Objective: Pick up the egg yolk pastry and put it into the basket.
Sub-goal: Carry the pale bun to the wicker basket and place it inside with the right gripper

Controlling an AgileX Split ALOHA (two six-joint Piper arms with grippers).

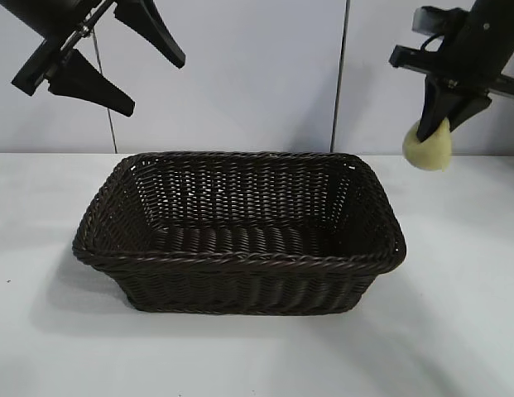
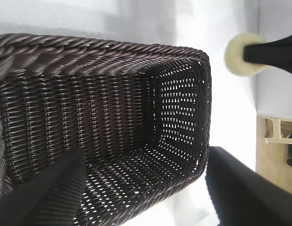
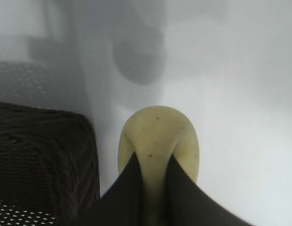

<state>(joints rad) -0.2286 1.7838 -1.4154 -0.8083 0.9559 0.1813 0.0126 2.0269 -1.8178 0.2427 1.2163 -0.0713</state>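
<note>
We see the right gripper holding the egg yolk pastry up in the air.

Its 2 black fingers are pinched tight on the soft yellow pastry, but it keeps its round shape. We see the pastry up off the white table, beside the right end of the basket and not over it. The dark brown basket sits in the middle of the table. The left gripper hangs high over the basket's left end, its 2 jaws wide apart and holding nothing.
</note>
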